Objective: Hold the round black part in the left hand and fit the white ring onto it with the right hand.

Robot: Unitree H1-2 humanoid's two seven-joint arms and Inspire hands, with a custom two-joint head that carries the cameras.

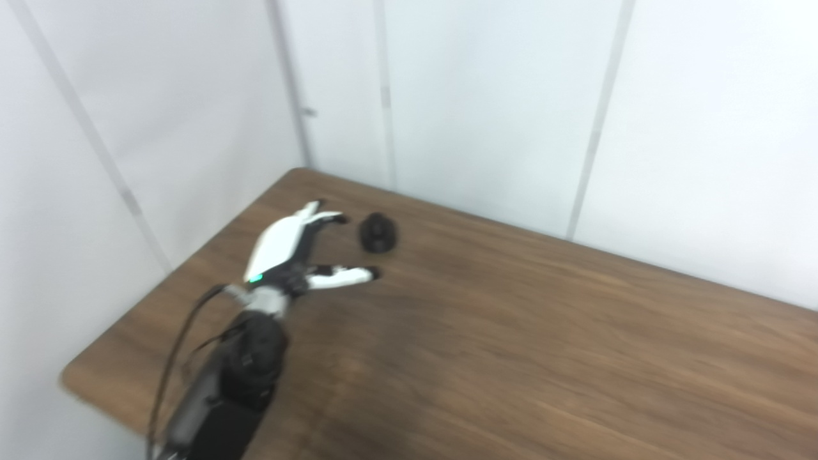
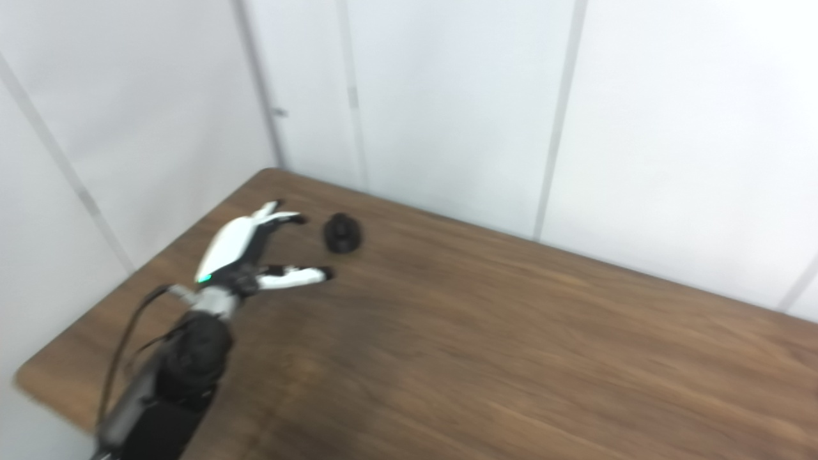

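Note:
The round black part (image 1: 378, 233) sits on the wooden table (image 1: 511, 332) near its far left corner; it also shows in the right eye view (image 2: 342, 234). My left hand (image 1: 295, 249) is open, fingers and thumb spread, just left of the black part and not touching it. It holds nothing. It shows in the right eye view (image 2: 252, 250) too. No white ring is in view. My right hand is not in view.
White wall panels (image 1: 486, 102) close in behind the table and on its left. The table's left edge (image 1: 70, 377) lies close to my left forearm. The picture is a little blurred.

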